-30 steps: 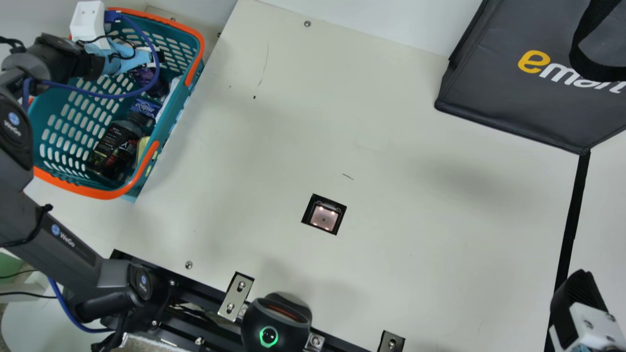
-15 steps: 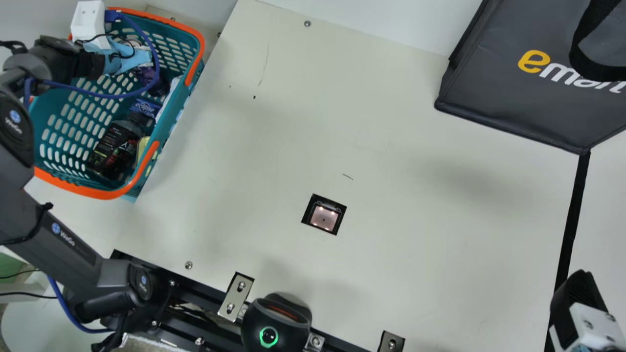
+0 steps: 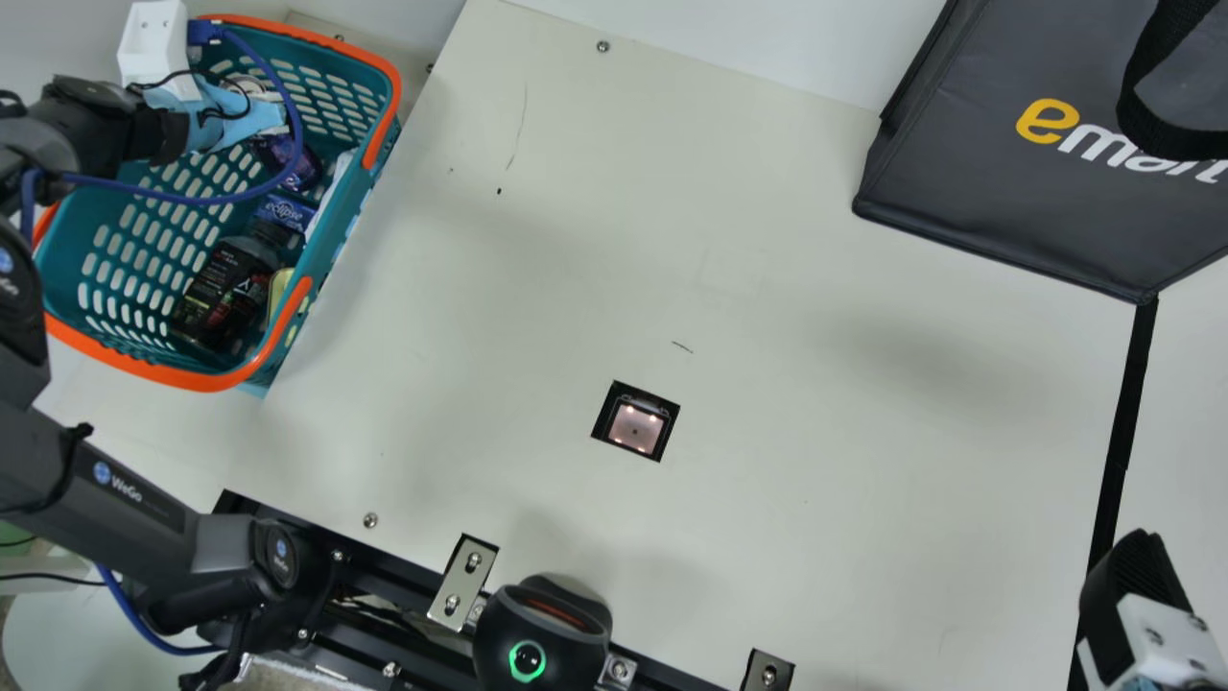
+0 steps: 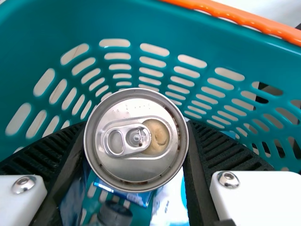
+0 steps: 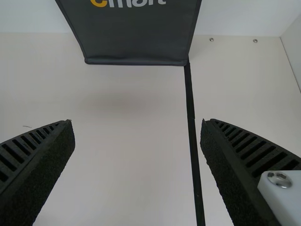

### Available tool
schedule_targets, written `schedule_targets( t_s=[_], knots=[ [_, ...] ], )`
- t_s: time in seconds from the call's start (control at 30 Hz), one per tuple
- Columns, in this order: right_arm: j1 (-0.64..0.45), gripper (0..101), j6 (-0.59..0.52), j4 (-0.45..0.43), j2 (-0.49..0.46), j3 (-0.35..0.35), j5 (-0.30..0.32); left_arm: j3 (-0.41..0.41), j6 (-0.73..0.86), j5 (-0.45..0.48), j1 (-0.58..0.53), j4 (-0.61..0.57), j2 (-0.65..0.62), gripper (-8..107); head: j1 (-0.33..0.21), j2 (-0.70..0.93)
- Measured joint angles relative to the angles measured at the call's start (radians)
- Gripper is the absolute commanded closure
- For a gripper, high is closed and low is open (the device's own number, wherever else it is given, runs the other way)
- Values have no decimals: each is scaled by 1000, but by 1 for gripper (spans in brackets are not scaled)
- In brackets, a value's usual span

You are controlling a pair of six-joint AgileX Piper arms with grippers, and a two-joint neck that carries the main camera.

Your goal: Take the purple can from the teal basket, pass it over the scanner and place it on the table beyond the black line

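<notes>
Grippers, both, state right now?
Left gripper: closed on the purple can, inside the teal basket.
Right gripper: open, nothing between its fingers.

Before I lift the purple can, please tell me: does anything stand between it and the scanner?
Yes, the near side wall of the teal basket stands between the purple can and the scanner. Beyond that wall, nothing visible is in the way.
</notes>
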Motion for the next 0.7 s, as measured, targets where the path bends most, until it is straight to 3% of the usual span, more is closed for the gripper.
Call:
schedule_targets(
  t_s=[0.27, 0.7],
  knots=[
    [0, 6, 0, 0, 0, 0, 0, 54, -130, 39, 16, 131, -103, 107, 0, 0],
    [0, 6, 0, 0, 0, 0, 1, 65, -383, 205, 32, 392, -325, 107, 0, 0]
  ],
)
